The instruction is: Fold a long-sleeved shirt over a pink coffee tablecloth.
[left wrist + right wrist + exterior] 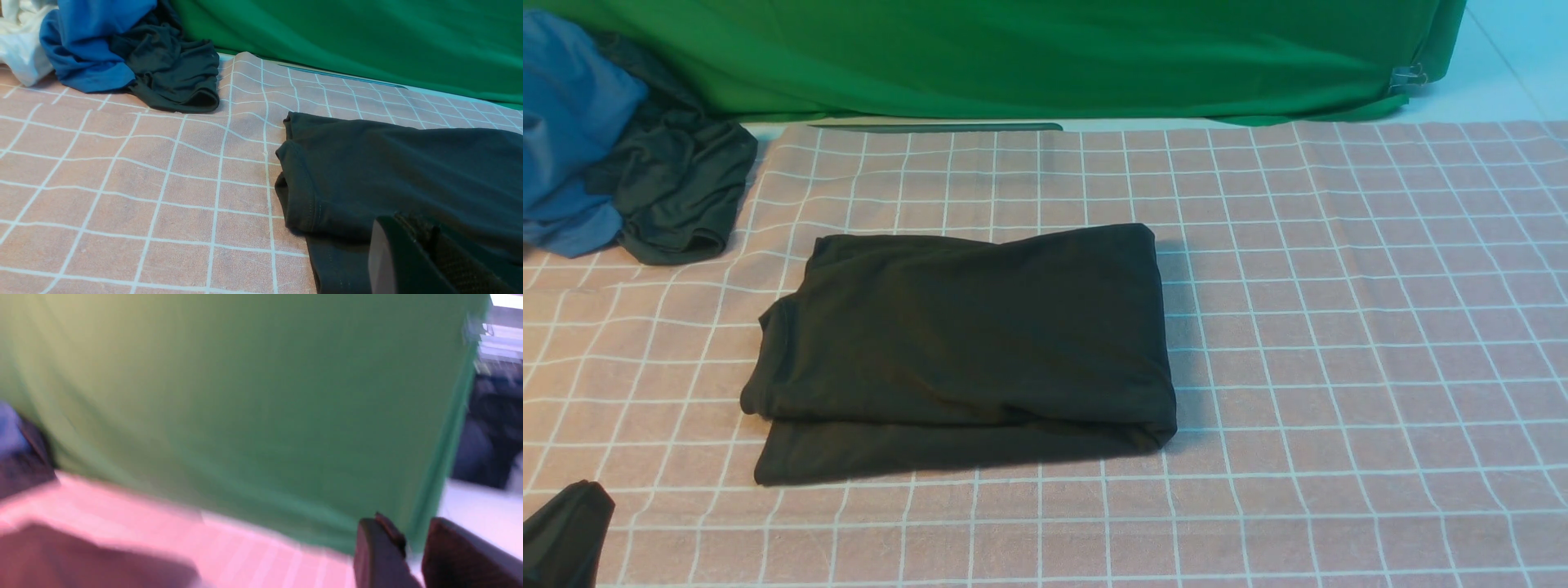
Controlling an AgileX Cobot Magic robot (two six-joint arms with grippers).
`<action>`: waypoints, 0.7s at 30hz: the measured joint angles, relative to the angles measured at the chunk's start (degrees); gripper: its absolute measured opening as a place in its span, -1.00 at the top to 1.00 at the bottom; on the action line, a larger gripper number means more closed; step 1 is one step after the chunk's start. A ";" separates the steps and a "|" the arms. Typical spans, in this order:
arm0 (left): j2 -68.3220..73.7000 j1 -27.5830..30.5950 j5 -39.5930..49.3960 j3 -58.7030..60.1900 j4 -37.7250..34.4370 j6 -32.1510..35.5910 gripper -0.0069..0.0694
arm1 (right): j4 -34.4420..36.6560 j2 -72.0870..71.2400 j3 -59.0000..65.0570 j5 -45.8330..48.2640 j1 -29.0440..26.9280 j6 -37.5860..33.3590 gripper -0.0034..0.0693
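Long-sleeved shirt [964, 351]: folded, flat at centre of pink coffee tablecloth [1339, 327]. Garment pile [621, 163] at 10 o'clock. Left end effector [425, 261]: clenched, empty. Right end effector [412, 551]: parted, empty, raised.

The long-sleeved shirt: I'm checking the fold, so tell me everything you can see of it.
The long-sleeved shirt is black, soft-looking cotton, folded into a rough rectangle of stacked layers, print hidden. A stitched hem edge shows on its left side, and a lower layer sticks out along the near edge. It lies flat on the pink coffee tablecloth; nothing else touches it.
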 joint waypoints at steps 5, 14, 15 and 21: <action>0.00 0.00 0.00 0.00 0.00 0.00 0.78 | 0.00 -0.89 9.38 0.47 -5.35 0.00 0.30; 0.00 0.00 0.00 0.00 0.05 0.00 0.78 | 0.00 -10.49 20.32 0.92 -7.11 0.02 0.26; 0.00 0.00 -0.05 0.00 0.05 0.00 0.78 | 0.00 -10.73 20.38 1.77 -7.11 0.32 0.26; 0.00 0.00 -0.05 0.00 0.11 0.05 0.78 | 0.00 -10.98 20.57 4.81 -7.32 0.49 0.26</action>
